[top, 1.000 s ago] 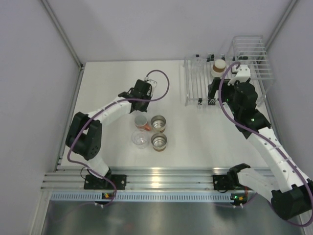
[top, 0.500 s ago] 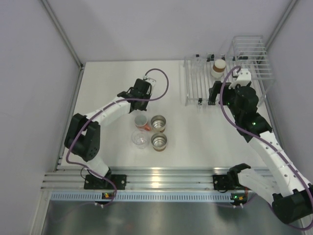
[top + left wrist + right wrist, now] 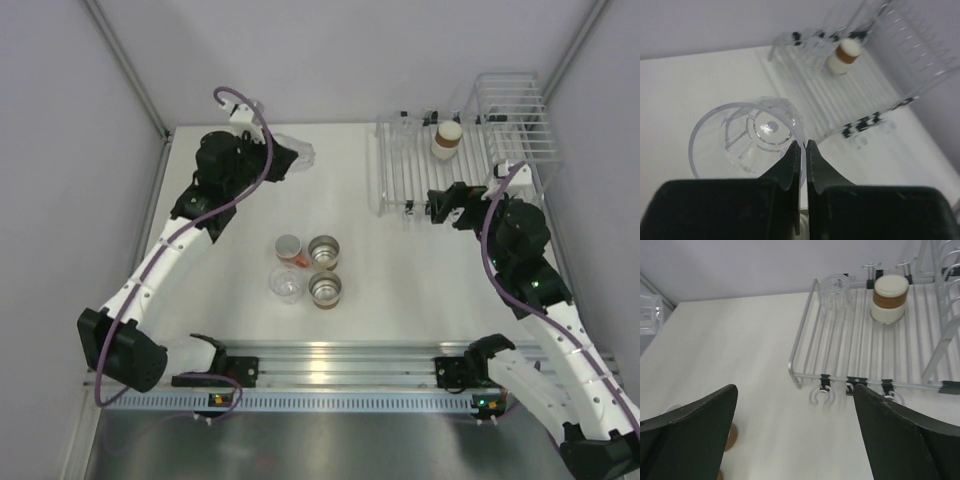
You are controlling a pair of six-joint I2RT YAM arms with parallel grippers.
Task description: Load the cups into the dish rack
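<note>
My left gripper point(image 3: 802, 146) is shut on the rim of a clear cup point(image 3: 747, 137), held tilted in the air over the table's far left point(image 3: 298, 156). The white wire dish rack point(image 3: 400, 175) stands at the far right. It holds an upside-down brown cup point(image 3: 447, 138) with a cream base and a clear cup point(image 3: 836, 289). On the table lie two brown cups with shiny insides point(image 3: 324, 251) point(image 3: 325, 289), a clear cup point(image 3: 287, 285) and a salmon-orange cup point(image 3: 297, 258). My right gripper point(image 3: 440, 206) hangs open just before the rack's near edge, with nothing between its fingers.
The rack's taller wire basket point(image 3: 515, 115) rises at its right side, close to my right arm. Small hooks point(image 3: 821, 396) hang off the rack's near bar. Grey walls close the table at the back and both sides.
My left gripper closed on the clear cup's rim and lifted it off the table, swinging up and back. My right gripper drew back a little from the rack, still open.
</note>
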